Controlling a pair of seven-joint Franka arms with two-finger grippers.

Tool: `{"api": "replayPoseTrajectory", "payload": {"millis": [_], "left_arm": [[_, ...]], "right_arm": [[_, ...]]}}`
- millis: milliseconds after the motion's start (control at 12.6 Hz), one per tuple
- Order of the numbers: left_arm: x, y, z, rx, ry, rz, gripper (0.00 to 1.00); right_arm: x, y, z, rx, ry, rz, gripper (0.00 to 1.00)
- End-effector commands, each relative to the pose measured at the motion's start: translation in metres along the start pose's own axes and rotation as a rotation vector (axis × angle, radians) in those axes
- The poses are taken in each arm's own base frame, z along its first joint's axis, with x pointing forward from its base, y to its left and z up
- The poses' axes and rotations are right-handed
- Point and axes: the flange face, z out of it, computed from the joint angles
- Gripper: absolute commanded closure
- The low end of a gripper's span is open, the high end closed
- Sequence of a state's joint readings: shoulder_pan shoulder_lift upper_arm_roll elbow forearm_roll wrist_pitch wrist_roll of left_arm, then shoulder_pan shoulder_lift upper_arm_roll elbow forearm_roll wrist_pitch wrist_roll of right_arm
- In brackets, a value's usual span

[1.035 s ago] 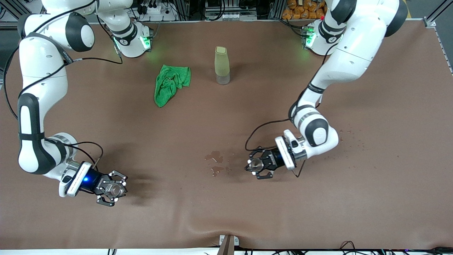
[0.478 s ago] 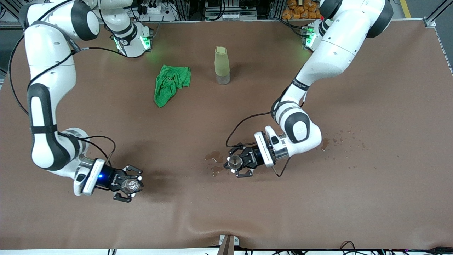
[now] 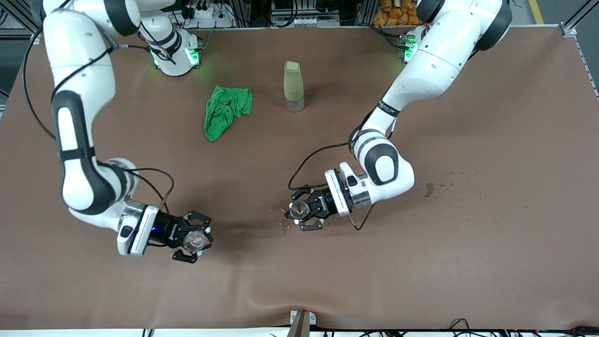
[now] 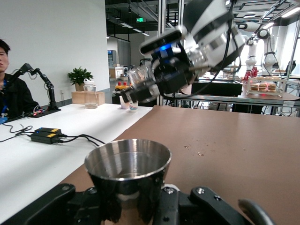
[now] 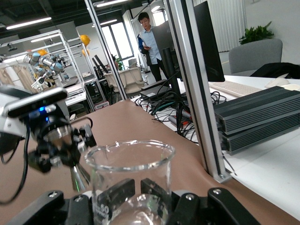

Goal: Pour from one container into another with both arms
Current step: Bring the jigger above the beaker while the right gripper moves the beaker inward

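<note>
Both arms reach low into the frame. I see the right arm [image 3: 79, 140] coming down from its base at the top of the frame, at its own end of the surface [image 3: 468, 262]. The right gripper [image 3: 195, 239] is clamped on a clear glass beaker [image 3: 192, 240], held upright over bare surface. In the right wrist view the beaker [image 5: 129, 173] stands between the fingers [image 5: 33, 208].

Higher in the frame, a crumpled green cloth [image 3: 225, 111] lies beside an upright olive bottle [image 3: 293, 86].

The left arm [image 3: 421, 79] bends down mid-frame. The left gripper [image 3: 298, 212] is clamped on a steel cup [image 3: 296, 210], over a wet patch [image 3: 282, 206]. The left wrist view shows the cup [image 4: 127, 168] upright. Droplets [image 3: 428, 188] dot the surface toward the left arm's end.
</note>
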State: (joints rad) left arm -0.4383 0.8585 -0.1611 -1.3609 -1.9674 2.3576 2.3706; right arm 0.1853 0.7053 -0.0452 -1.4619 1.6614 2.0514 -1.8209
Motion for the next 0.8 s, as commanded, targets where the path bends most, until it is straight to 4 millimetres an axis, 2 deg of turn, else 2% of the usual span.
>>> {"api": "replayPoseTrajectory", "payload": {"millis": [0,159,398,557,717], "left_arm": [[0.007,0.004,0.011,0.025,0.007,0.014,1.00],[0.008,0.016,0.021,0.029,0.021,-0.003,1.00],[0.007,0.018,0.022,0.032,0.019,0.002,1.00],[0.006,0.025,0.028,0.023,0.018,0.002,1.00],[0.004,0.034,0.034,0.034,0.035,-0.011,1.00]], "right_arm": [[0.034,-0.046,0.012,0.008,0.011,0.158,1.00],[0.050,-0.065,0.028,0.032,0.010,0.247,1.00],[0.074,-0.093,0.047,0.019,0.005,0.326,1.00],[0.081,-0.110,0.062,0.036,-0.004,0.383,1.00],[0.087,-0.127,0.077,0.015,-0.012,0.368,1.00]]}}
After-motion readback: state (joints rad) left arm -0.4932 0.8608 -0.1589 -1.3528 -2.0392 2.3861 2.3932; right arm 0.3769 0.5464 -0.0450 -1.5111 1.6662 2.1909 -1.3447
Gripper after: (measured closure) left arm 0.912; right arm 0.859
